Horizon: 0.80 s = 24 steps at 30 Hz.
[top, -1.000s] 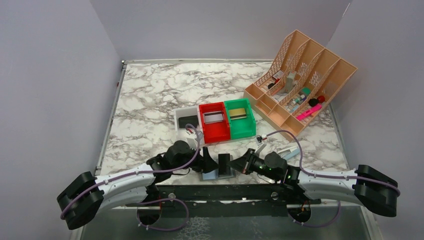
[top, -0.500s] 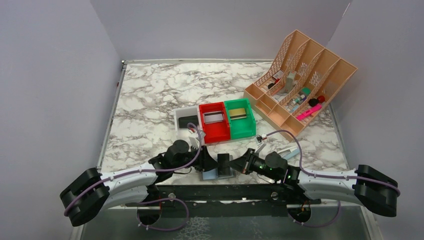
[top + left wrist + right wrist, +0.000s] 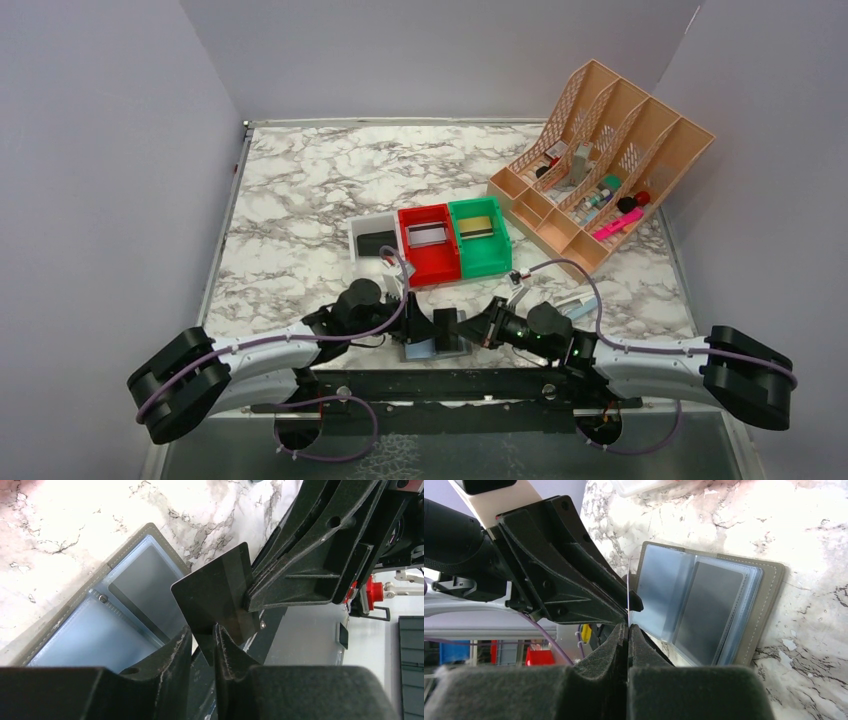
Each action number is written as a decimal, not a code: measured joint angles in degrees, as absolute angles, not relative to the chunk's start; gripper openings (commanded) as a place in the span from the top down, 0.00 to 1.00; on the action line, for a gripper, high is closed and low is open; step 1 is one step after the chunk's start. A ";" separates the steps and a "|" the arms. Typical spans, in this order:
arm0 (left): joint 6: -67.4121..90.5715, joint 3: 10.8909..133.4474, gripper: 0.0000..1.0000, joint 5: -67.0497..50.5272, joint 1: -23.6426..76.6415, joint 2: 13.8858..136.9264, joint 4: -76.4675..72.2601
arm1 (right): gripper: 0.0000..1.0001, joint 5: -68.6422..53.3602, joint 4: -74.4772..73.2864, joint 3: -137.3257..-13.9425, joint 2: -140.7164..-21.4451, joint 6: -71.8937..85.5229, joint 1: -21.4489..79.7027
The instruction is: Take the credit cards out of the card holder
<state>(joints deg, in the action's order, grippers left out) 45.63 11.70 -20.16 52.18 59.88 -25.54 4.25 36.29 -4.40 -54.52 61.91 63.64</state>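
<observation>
My remote view: card holder (image 3: pixel 772 605) dark grey outside, pale blue inside | card (image 3: pixel 215 595) black | table (image 3: pixel 300 200) grey-veined white marble | white bin (image 3: pixel 358 236), red bin (image 3: pixel 430 267), green bin (image 3: pixel 486 264) | rack (image 3: pixel 690 140) peach

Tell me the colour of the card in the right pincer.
The card is glossy black, clearest in the left wrist view.

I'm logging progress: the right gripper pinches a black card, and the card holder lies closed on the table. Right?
Not quite: the card holder lies open on the table, as the right wrist view shows. The right gripper does pinch the black card.
</observation>
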 measured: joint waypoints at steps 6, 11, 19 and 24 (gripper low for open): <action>45.63 11.70 0.80 -20.51 52.03 60.40 -25.65 | 0.88 3.36 36.56 -4.60 -56.58 61.95 63.64; 45.91 11.70 0.81 -20.93 51.99 60.38 -26.26 | 0.87 2.72 36.77 -5.85 -58.28 61.95 63.64; 46.30 11.68 0.73 -21.17 51.96 59.96 -26.85 | 0.99 2.39 37.34 -6.07 -58.81 62.11 63.64; 45.93 11.75 0.54 -19.94 51.96 57.10 -25.21 | 0.99 2.85 34.17 -7.18 -56.95 61.71 63.64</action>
